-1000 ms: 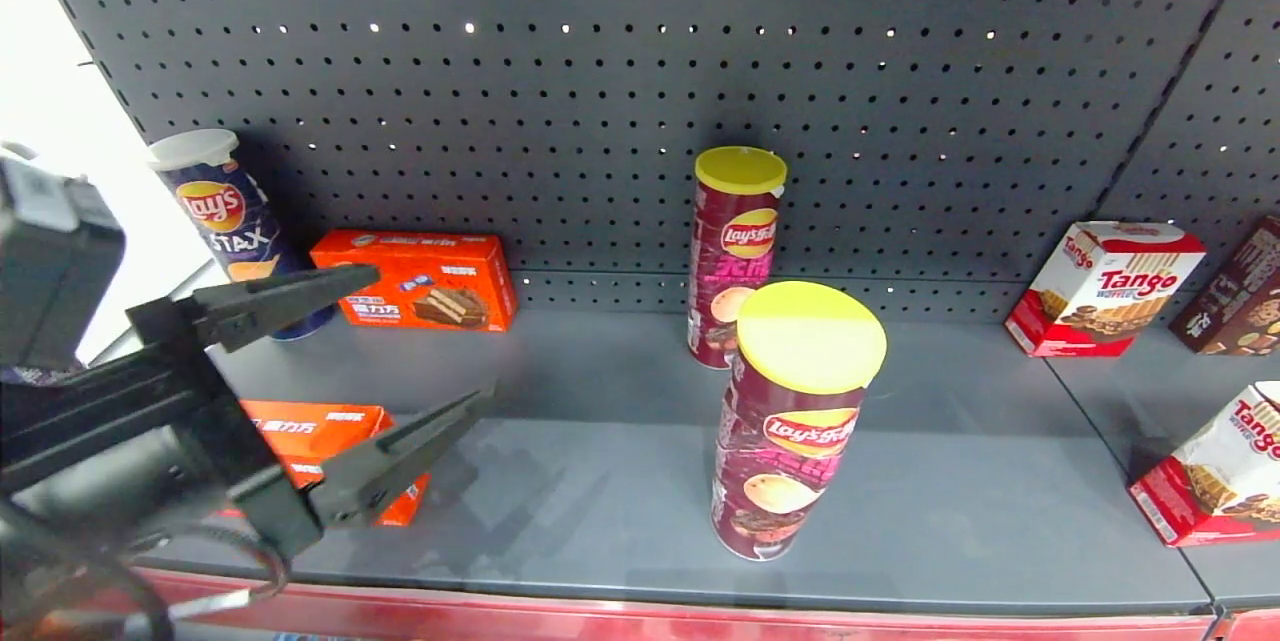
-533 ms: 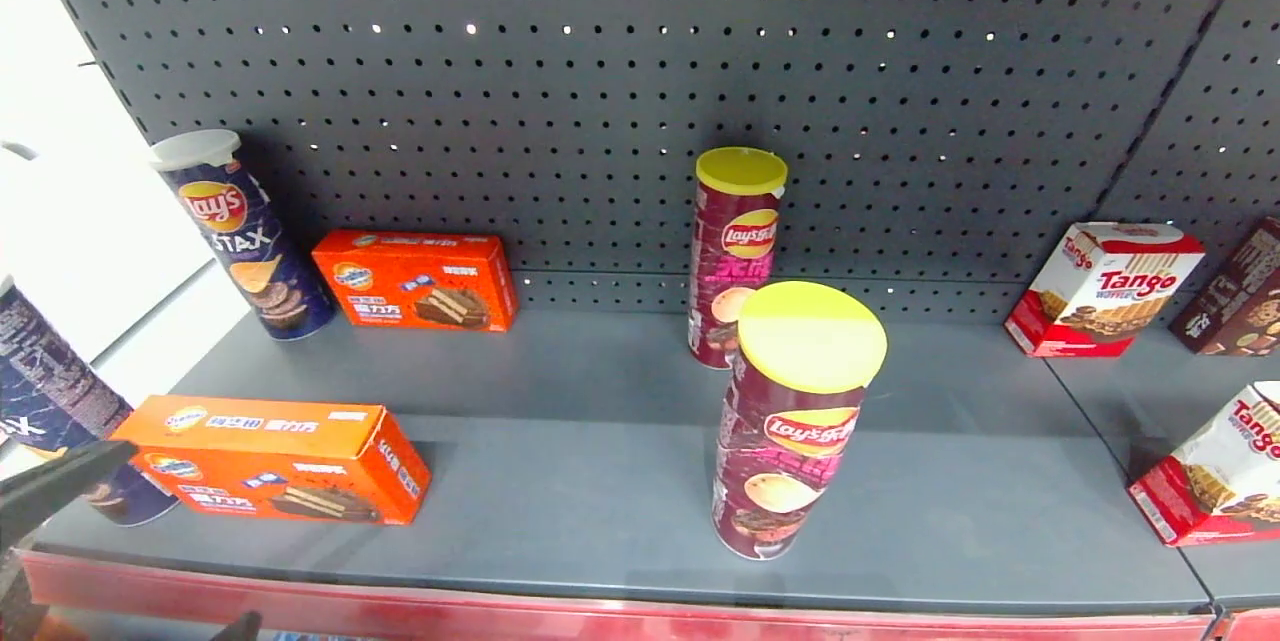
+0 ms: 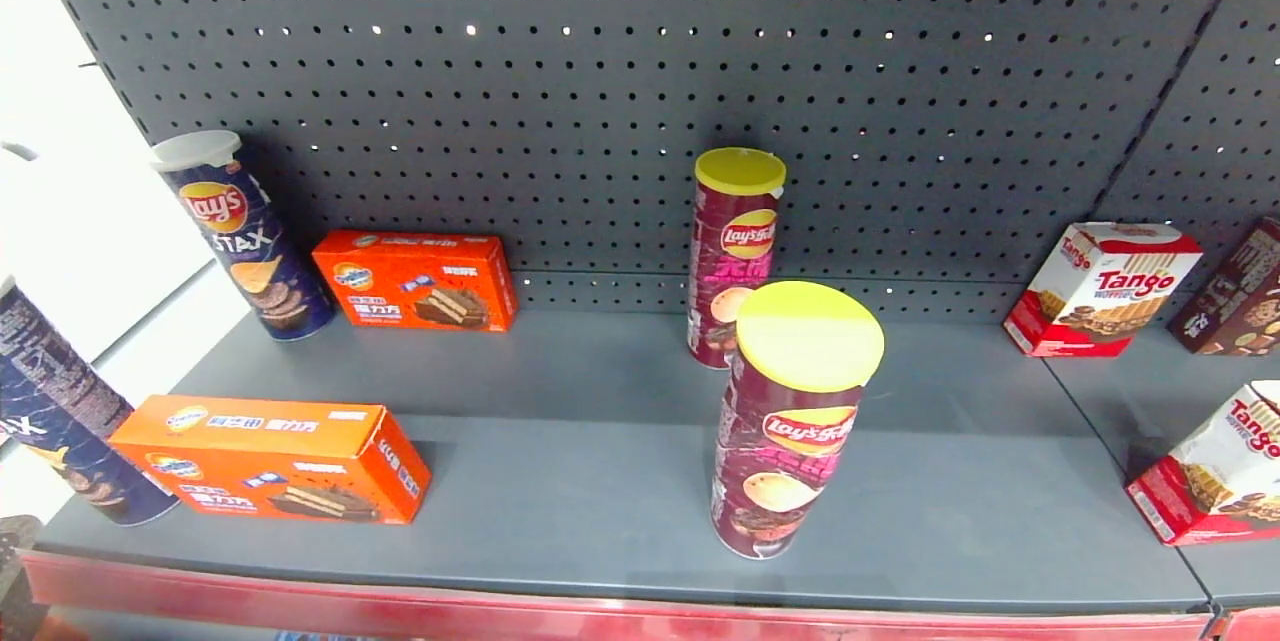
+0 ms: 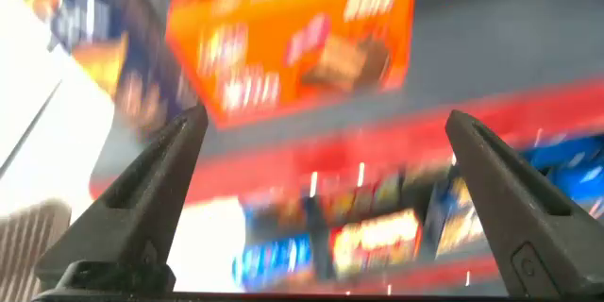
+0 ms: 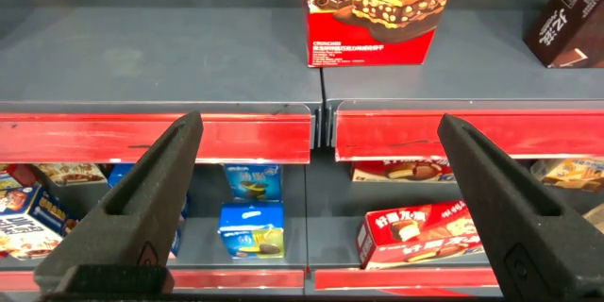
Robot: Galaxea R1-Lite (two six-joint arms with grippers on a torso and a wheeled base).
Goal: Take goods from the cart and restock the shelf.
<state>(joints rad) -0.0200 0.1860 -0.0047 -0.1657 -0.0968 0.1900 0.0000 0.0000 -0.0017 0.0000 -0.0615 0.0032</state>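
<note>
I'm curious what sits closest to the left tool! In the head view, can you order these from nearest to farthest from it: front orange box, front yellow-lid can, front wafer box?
1. The front orange box: low left, just ahead of the left tool.
2. The front yellow-lid can: middle of the shelf.
3. The front wafer box: far right.

Grey perforated back panel (image 3: 600,71)

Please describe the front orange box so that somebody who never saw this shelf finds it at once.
Start at the grey shelf with the pegboard back. At its left end, near the red front edge, the orange box lies beside a dark blue can. The other orange box sits farther back, near the pegboard.
</note>
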